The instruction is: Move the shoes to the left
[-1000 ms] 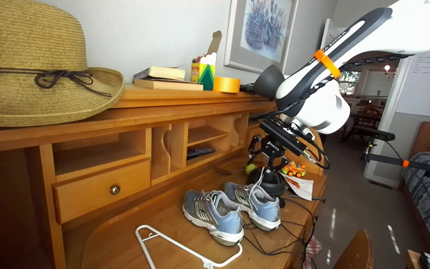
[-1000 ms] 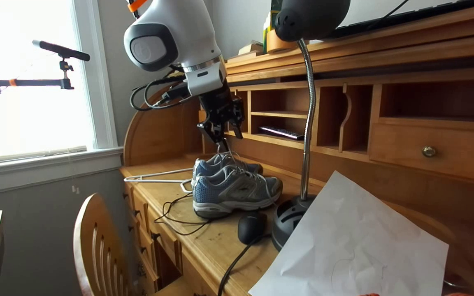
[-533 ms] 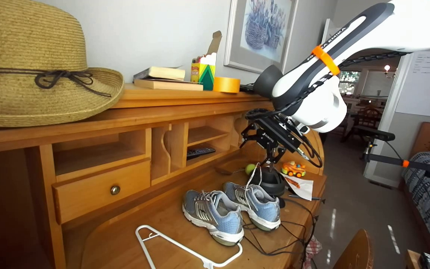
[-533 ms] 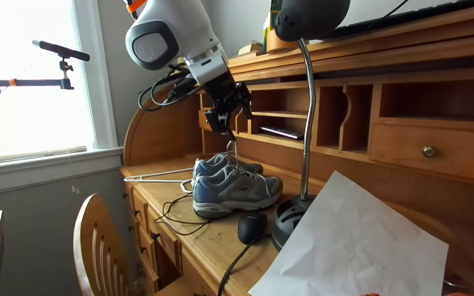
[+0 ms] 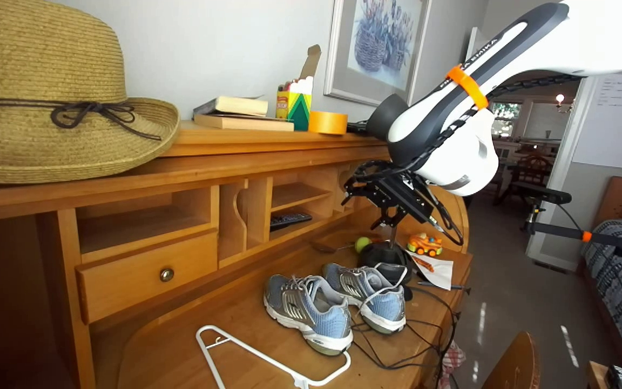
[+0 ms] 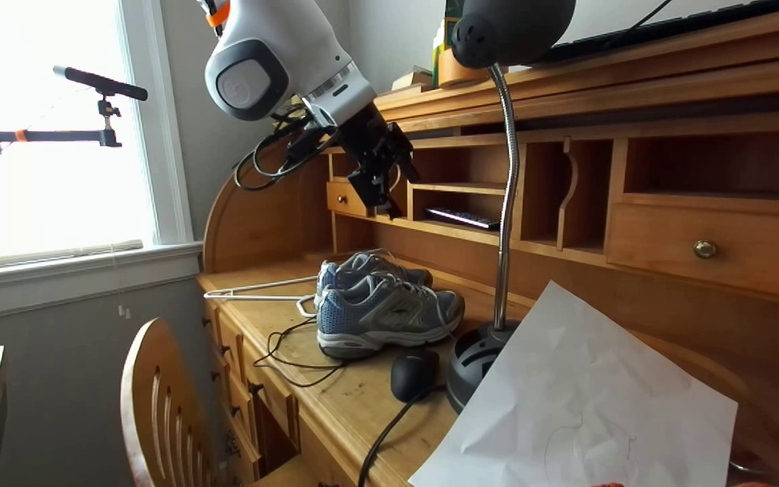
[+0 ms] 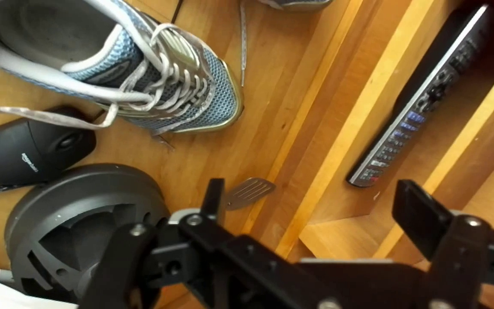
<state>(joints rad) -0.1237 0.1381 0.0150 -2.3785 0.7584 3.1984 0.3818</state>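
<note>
The shoes are a pair of grey and light-blue sneakers standing side by side on the desk. One shoe (image 5: 367,294) is beside the lamp base, its loose lace looped over its heel; its partner (image 5: 308,313) stands near a white hanger. In the wrist view the lamp-side shoe (image 7: 178,81) fills the upper left, and only an edge of the other shoe (image 7: 302,5) shows at the top. My gripper (image 6: 403,196) hangs above and behind the pair, tilted toward the cubbies. In the wrist view the gripper (image 7: 310,183) is wide open, nothing between its fingers.
A gooseneck lamp (image 6: 506,169) stands close to the shoes, with a black mouse (image 6: 411,374) and cable beside it. The hanger (image 5: 261,355) lies at the shoes' other side. A spatula (image 7: 251,192) lies below the gripper; a remote (image 7: 418,103) sits in a cubby.
The gripper has opened and risen away from the shoes, tilting toward the cubbies. The lace that stretched up to its fingers has dropped onto the lamp-side shoe. The shoes have not shifted.
</note>
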